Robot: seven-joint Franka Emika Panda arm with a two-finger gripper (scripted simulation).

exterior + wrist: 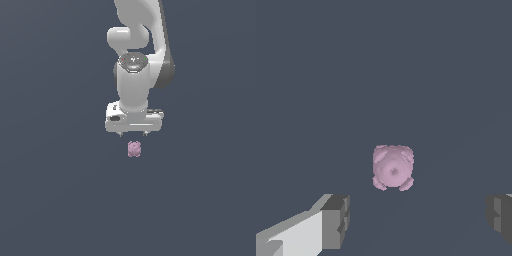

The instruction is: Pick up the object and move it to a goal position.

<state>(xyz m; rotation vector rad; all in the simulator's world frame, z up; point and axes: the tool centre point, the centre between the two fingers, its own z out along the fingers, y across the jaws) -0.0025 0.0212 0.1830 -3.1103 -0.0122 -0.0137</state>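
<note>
The object (134, 148) is a small pale pink-purple lumpy blob lying on the dark grey floor. It sits just below the white gripper (132, 133) in the exterior view, apart from it. In the wrist view the object (392, 167) lies ahead of the gap between the two grey fingertips (336, 221), which stand wide apart. The gripper (418, 217) is open with nothing between its fingers. Only the short finger stubs show under the hand in the exterior view.
The white arm (135, 55) rises above the hand toward the top of the exterior view. A plain dark grey floor (55, 190) spreads around the object, with no other objects or edges showing.
</note>
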